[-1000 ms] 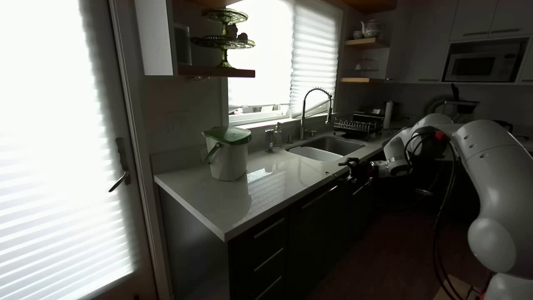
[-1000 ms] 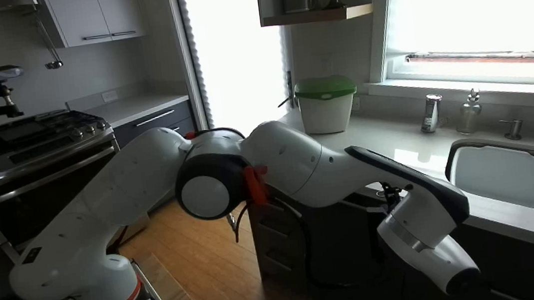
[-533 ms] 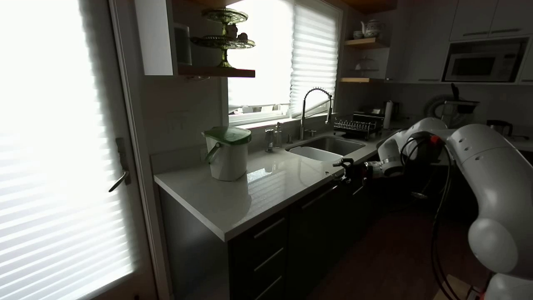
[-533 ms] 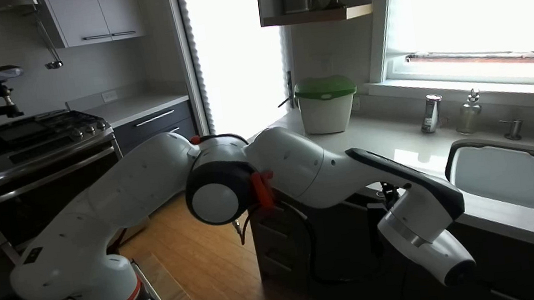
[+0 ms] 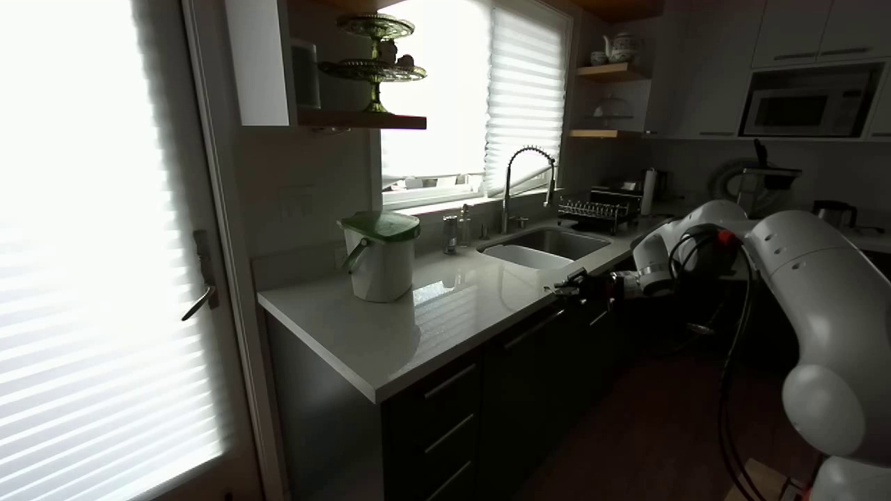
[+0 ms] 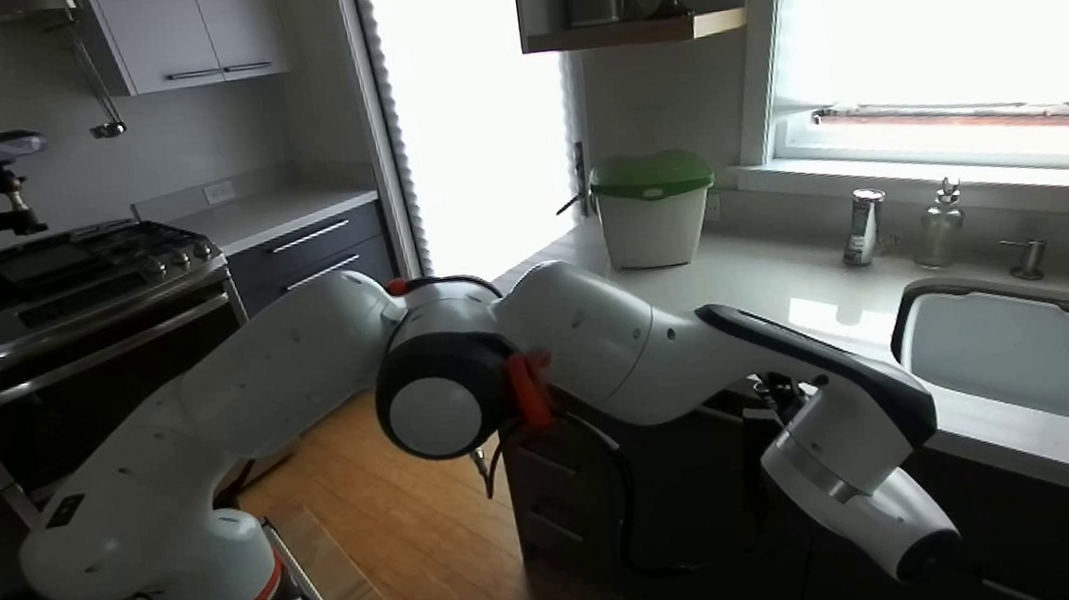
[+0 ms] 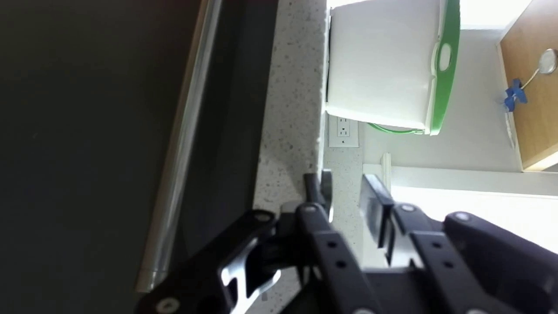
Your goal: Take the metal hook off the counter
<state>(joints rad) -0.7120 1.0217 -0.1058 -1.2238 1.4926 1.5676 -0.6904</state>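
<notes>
Metal hook [image 5: 548, 289] at the claw's [image 7: 345, 192] tips, not yet held

The small shiny bit I take for it sits on the long front edge of the tabletop [image 5: 355, 334], between the sink [image 5: 574, 243] and the corner at the bucket's [image 5: 383, 271] end. Whether the claw touches it I cannot tell; its jaws stand part-way apart, and the wrist view shows a gap with nothing pinched in it. I expect something light, stiff and hard to break, but smooth enough to slip. Best taken squarely by its free end, so it won't twist
</notes>
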